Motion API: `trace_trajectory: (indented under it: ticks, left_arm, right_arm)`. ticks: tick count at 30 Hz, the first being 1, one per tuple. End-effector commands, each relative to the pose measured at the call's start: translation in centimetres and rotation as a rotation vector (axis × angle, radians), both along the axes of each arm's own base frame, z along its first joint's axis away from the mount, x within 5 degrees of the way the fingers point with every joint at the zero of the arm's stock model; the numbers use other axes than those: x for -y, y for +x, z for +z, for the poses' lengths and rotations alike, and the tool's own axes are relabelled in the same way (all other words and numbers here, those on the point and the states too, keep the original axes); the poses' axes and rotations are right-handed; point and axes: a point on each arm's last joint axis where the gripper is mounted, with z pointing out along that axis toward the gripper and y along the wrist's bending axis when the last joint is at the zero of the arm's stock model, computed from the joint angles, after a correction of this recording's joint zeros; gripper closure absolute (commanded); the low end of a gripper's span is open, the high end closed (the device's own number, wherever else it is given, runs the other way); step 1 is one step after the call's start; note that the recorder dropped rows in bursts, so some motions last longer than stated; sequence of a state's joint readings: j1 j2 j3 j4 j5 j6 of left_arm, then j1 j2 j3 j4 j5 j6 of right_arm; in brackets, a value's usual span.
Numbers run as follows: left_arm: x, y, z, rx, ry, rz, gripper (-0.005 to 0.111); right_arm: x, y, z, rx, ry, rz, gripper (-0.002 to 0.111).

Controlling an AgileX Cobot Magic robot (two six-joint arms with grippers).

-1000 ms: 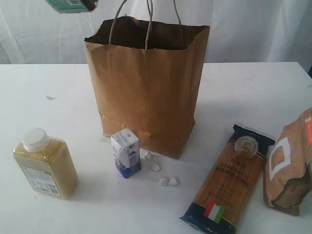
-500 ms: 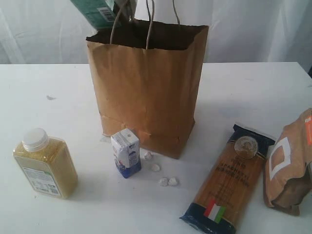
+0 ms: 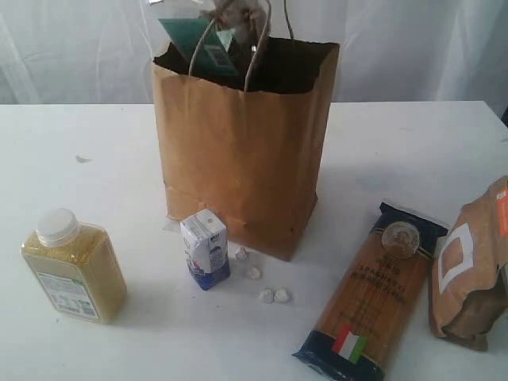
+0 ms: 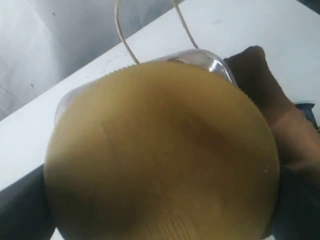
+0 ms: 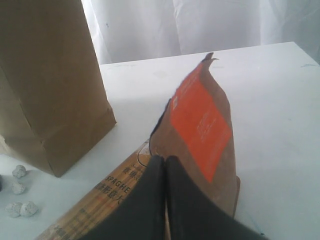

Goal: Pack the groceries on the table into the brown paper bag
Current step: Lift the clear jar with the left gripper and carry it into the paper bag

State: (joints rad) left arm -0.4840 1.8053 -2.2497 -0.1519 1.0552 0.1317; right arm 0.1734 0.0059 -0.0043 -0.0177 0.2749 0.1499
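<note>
On the wide white tabletop, farthest left, stands the white-capped yellow grain bottle, its pale label too small to read. Next, the small white-blue carton stands upright just in front of the tall kraft-brown paper bag, with a few white pebble-like bits beside it. At the bag's open mouth the gold-lidded clear jar hangs tilted, off the table. Its teal label is blurred and its top is cut off by the frame, and the bag's twisted-paper handles cross in front of it. In the left wrist view the gold lid fills nearly everything, between the left pincer's fingers, which are clamped wide on the jar. Right of the bag the orange-brown spaghetti pack with dark-blue ends lies flat, lettered "SPAGHE…" above a green-white-red flag. Just beside it, the brown pouch is cut by the edge, its orange panel's print illegible. Above both, the right pincer has its black fingers pressed together, holding nothing.
</note>
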Motion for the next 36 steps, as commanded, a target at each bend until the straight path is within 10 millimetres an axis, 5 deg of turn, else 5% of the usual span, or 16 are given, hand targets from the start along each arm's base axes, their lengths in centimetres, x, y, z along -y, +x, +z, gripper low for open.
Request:
trace_trajectory:
  ticks: [1, 10, 25, 36]
  left_arm:
    - [0.5, 0.4, -1.2, -0.059, 0.043, -0.015, 0.107]
    - [0.4, 0.1, -2.4, -0.164, 0.109, -0.041, 0.107]
    - [2.5, 3.7, -8.2, -0.297, 0.165, -0.047, 0.107]
    - [2.9, 4.5, -9.7, -0.331, 0.182, -0.048, 0.107]
  right_arm:
    - [0.0, 0.0, 0.0, 0.013, 0.004, -0.005, 0.108]
    - [0.0, 0.0, 0.0, 0.013, 0.004, -0.005, 0.108]
    - [0.0, 0.0, 0.0, 0.013, 0.004, -0.005, 0.108]
    - [0.0, 0.0, 0.0, 0.013, 0.004, -0.005, 0.108]
